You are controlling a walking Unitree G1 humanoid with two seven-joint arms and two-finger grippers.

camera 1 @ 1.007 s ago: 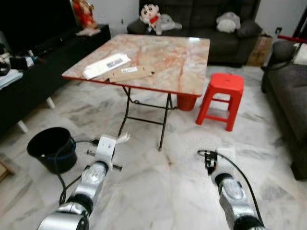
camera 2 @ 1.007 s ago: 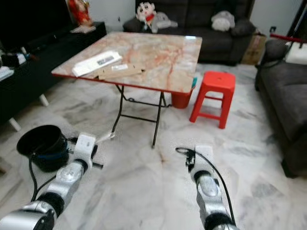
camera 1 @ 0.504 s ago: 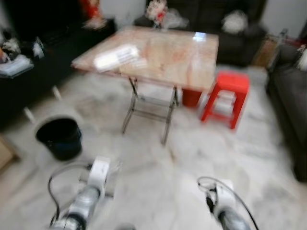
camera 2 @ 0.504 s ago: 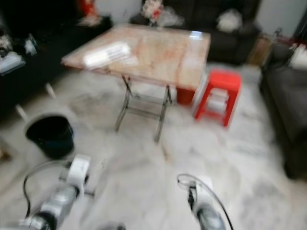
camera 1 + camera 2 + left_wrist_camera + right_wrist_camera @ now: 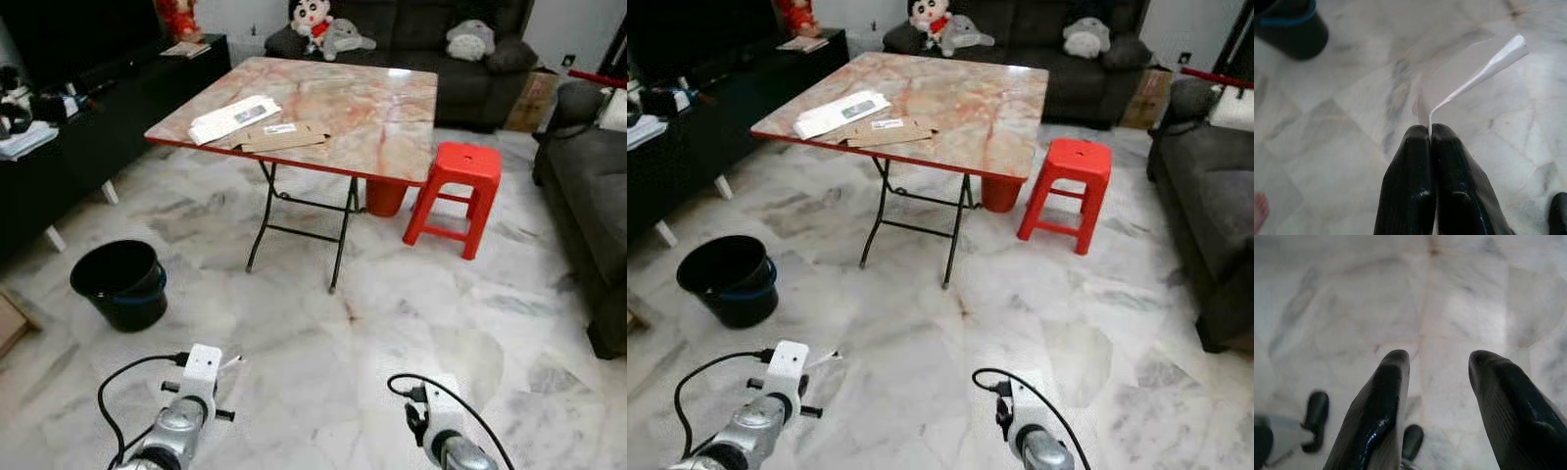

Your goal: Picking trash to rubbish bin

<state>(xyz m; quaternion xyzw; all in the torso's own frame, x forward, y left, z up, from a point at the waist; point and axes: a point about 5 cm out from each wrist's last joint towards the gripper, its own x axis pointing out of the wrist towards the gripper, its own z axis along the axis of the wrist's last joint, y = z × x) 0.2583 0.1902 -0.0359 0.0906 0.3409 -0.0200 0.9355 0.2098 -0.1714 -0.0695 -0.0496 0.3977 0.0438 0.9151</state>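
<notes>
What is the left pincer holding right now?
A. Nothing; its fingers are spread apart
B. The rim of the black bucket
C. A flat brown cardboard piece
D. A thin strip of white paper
D. In the left wrist view the left pincer has its two black fingers pressed together on a thin white paper strip that sticks out over the marble floor, while the black bucket stands apart from it.

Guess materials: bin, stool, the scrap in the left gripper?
Bin: likely plastic, black, smooth with a blue band. Stool: moulded red plastic by its one-piece glossy look. Scrap pinched in the left gripper: thin white paper or plastic film, creased; can't tell which.
</notes>
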